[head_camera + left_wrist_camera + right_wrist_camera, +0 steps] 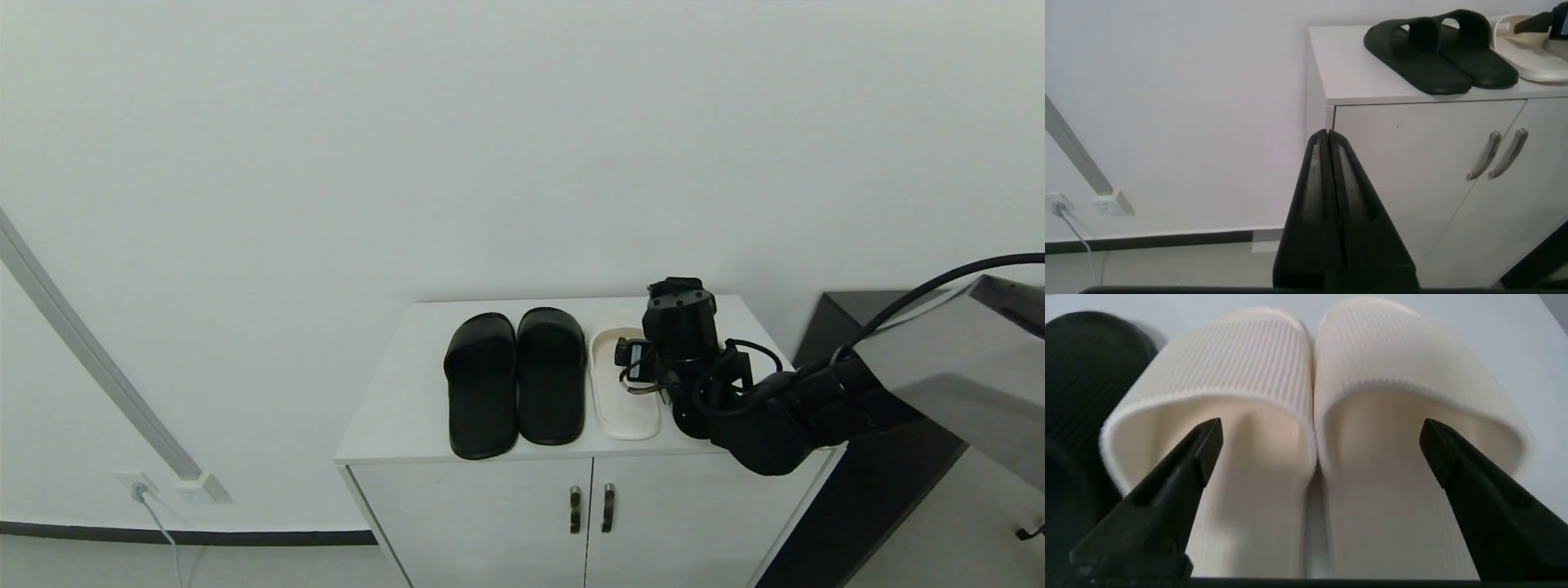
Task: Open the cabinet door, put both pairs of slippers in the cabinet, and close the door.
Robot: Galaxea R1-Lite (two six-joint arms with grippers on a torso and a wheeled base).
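Note:
A pair of black slippers and a pair of cream slippers lie side by side on top of a white cabinet; both doors are shut, with handles at the middle. My right gripper hovers just over the cream slippers, open, its fingers spread to either outer side of the pair. In the head view the right arm hides the right cream slipper. My left gripper is shut and empty, low and left of the cabinet, with the black slippers beyond.
The cabinet stands against a white wall. A dark unit sits right beside it. A wall socket with a cable and a slanted conduit are on the wall to the left. Open floor lies left of the cabinet.

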